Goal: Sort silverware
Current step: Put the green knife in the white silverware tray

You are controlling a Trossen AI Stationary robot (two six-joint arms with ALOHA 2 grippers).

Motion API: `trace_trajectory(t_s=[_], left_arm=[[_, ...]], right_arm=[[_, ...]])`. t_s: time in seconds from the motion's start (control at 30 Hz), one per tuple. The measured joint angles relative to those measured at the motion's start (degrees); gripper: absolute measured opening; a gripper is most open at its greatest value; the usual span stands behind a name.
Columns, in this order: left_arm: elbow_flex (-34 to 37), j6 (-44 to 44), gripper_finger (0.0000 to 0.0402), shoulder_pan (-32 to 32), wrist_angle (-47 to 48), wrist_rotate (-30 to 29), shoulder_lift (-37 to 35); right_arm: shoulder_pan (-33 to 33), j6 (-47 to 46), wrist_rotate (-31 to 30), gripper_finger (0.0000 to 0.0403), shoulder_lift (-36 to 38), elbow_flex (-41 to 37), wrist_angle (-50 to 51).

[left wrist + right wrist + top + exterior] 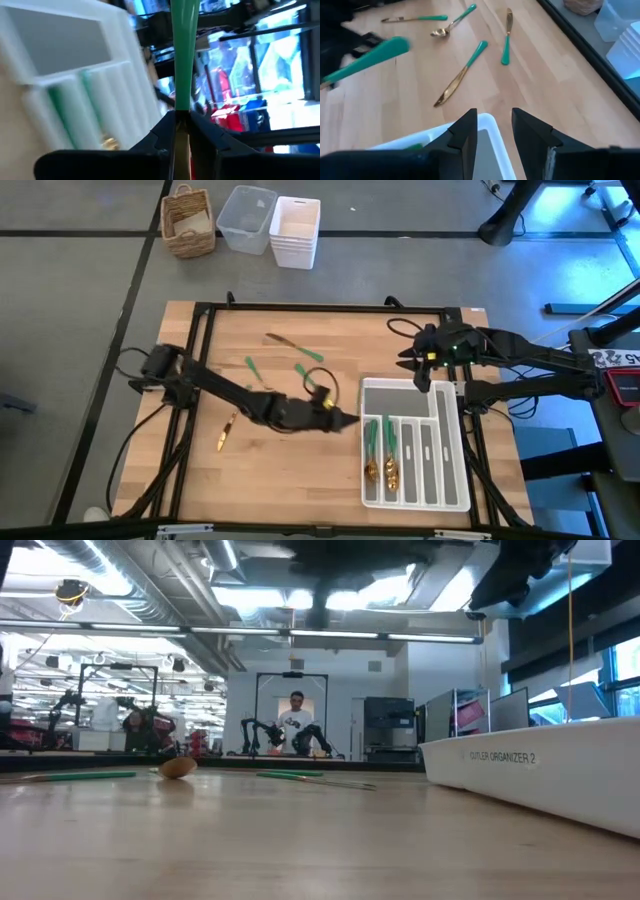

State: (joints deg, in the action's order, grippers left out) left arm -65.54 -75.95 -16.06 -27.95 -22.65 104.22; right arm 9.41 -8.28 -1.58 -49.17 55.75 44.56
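My left gripper (345,420) is above the table, just left of the white cutlery tray (450,480), and is shut on one piece of silverware with a green handle (182,50). That handle also shows in the right wrist view (367,59). My right gripper (420,370) is open and empty over the tray's far end. Two or three pieces (381,450) lie in the tray's left compartments, gold heads toward the near edge. Several more pieces lie flat on the wood, among them a knife (290,342) and a piece at the left (227,431). My left gripper pinches the piece between its two fingers (165,131) where the green handle meets the gold metal (179,135). The handle sticks out beyond the fingers and its free end is bare. The piece is lifted clear of the table. The head is hidden by the gripper.
A wicker basket (188,220), a clear tub (246,218) and a stack of white bins (295,230) stand on the floor beyond the table's far edge. The tray's right compartments (430,450) hold nothing. Bare wood lies along the near edge, left of the tray.
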Motion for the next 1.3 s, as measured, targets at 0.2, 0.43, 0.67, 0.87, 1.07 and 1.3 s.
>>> trace_trajectory(t_s=[0.2,0.43,0.67,0.87,1.07,1.3], left_arm=[[-16.0,2.4,0.004,-1.2,0.4,-1.9,12.5],[-32.1,0.0,0.0034,-0.8,0.3,-2.1,26.2],[-43.6,-4.7,0.004,-2.1,1.2,-2.1,35.7],[-47.7,-11.1,0.0042,-3.5,8.2,-1.9,39.2],[-47.8,-14.8,0.0042,-3.9,11.7,-2.0,39.2],[-47.8,-15.8,0.0042,-3.9,12.5,-2.0,39.2]], right_arm=[[0.0,1.3,0.1,0.0124,0.1,0.0,4.7],[0.0,3.0,0.9,0.0124,5.5,0.0,8.3],[0.0,3.0,1.0,0.0124,12.8,0.0,8.0],[0.0,3.0,1.0,0.0124,17.6,0.0,8.0],[0.0,2.3,1.0,0.0124,19.7,0.0,7.9],[0.0,2.3,1.0,0.0124,19.7,0.0,7.9]])
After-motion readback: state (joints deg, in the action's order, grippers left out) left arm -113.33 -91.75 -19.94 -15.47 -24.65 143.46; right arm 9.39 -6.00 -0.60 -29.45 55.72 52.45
